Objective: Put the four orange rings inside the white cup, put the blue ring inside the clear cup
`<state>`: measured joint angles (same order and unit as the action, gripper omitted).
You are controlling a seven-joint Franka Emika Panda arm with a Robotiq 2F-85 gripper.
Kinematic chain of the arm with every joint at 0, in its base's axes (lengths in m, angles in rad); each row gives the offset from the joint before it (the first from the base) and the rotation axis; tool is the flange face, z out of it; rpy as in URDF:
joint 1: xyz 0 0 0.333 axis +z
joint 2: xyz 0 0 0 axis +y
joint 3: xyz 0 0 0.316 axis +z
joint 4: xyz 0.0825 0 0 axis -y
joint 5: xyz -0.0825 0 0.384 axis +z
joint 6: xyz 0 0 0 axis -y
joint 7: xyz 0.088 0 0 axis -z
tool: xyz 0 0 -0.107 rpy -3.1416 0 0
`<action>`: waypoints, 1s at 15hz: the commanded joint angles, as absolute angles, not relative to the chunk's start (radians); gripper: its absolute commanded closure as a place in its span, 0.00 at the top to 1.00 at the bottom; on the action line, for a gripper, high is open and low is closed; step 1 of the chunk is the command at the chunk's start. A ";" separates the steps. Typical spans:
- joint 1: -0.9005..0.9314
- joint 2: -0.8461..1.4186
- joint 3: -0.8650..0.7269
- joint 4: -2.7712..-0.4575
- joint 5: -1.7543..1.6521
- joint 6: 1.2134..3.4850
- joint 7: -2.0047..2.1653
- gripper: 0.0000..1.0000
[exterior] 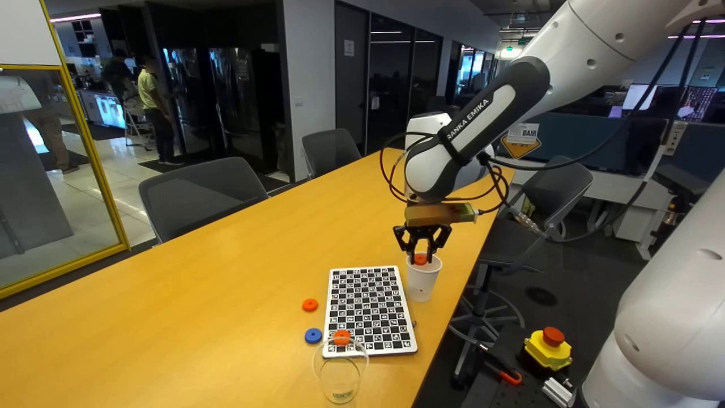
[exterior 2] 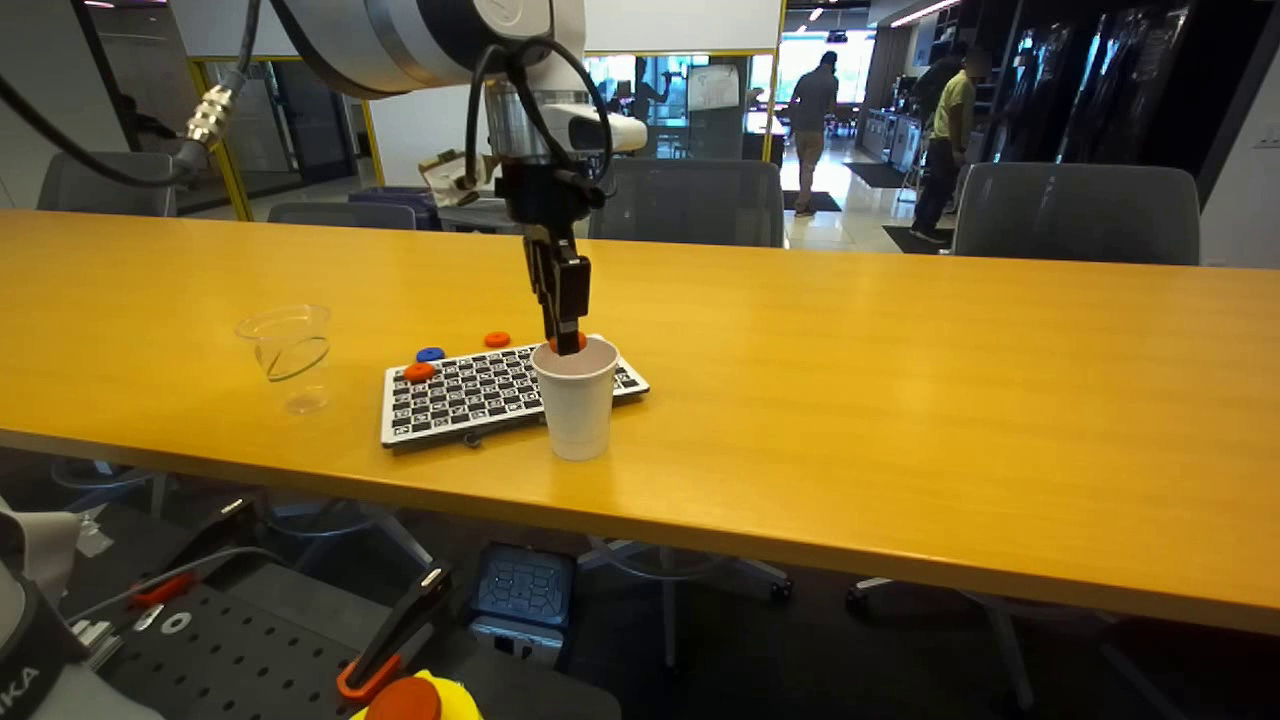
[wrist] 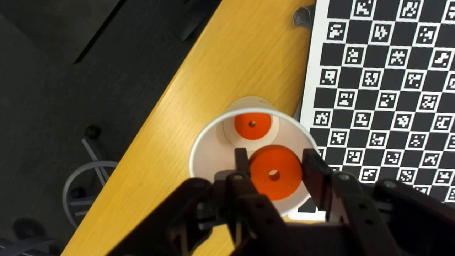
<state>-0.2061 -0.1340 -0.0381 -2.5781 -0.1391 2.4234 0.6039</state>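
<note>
My gripper (wrist: 275, 158) is shut on an orange ring (wrist: 284, 185) at the mouth of the upright white cup (exterior: 423, 283). Another orange ring (wrist: 245, 129) lies flat on the cup's bottom in the wrist view. In both exterior views, a third orange ring (exterior: 342, 334) lies on the checkered board's corner and another (exterior 2: 497, 340) lies on the table beside the board. The blue ring (exterior: 308, 340) lies on the table next to the board, and also shows in an exterior view (exterior 2: 430, 354). The clear cup (exterior 2: 290, 355) stands upright on the table near the board's end and looks empty.
The checkered board (exterior: 368, 306) lies right beside the white cup. The table's edge (wrist: 160, 103) runs close by the cup. Chairs (exterior: 198, 192) stand along the table. A red and yellow emergency stop button (exterior: 548, 345) is by the robot base.
</note>
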 commanded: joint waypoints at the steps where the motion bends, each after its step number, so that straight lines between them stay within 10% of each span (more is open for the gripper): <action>1: -0.200 -0.111 -0.060 -2.545 -0.143 2.436 0.609 0.19; 3: -0.199 -0.101 -0.069 -2.536 -0.139 2.429 0.603 0.20; 4: -0.198 -0.098 -0.073 -2.534 -0.132 2.426 0.603 0.67; 9: -0.186 -0.124 -0.070 -2.548 -0.131 2.420 0.609 0.96; 15: -0.119 -0.199 -0.001 -2.572 -0.147 2.433 0.602 1.00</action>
